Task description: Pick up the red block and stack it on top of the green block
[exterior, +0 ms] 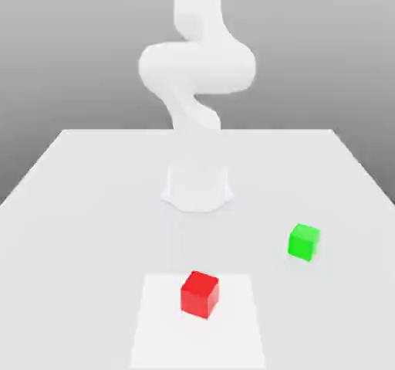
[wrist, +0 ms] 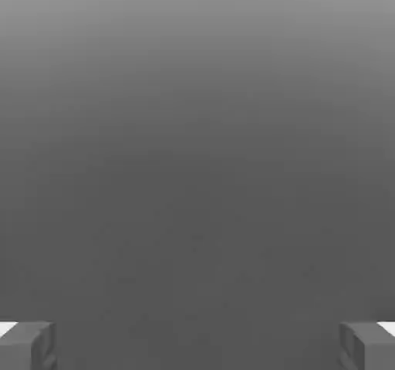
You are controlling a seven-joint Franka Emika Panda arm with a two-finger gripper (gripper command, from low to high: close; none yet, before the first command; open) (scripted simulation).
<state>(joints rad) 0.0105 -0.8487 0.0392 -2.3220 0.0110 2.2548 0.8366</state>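
End effector in the hand view: two grey fingertips sit at opposite edges of the frame, spread as wide as they go, nothing between them, nothing held. Behind them just a plain grey backdrop, lighter toward one side, darker toward the fingers.

Exterior view: white arm rises from a round white base at mid-worktop, bends in a thick S-curve and runs up out of frame. Arm is washed out, pale against the background.

Red block sits on the near part of the worktop, roughly in line with the base, resting on a slightly brighter white rectangular patch. It is turned a little so a corner edge faces the camera. Nothing touching it.

Green block sits farther back and toward the exterior view's right, well apart from the red block, directly on the worktop, also free-standing.

Worktop is flat, matte, white to light grey, with straight edges narrowing toward the far side. Room: featureless grey gradient wall, lighter at top, darker near the worktop's far edge.
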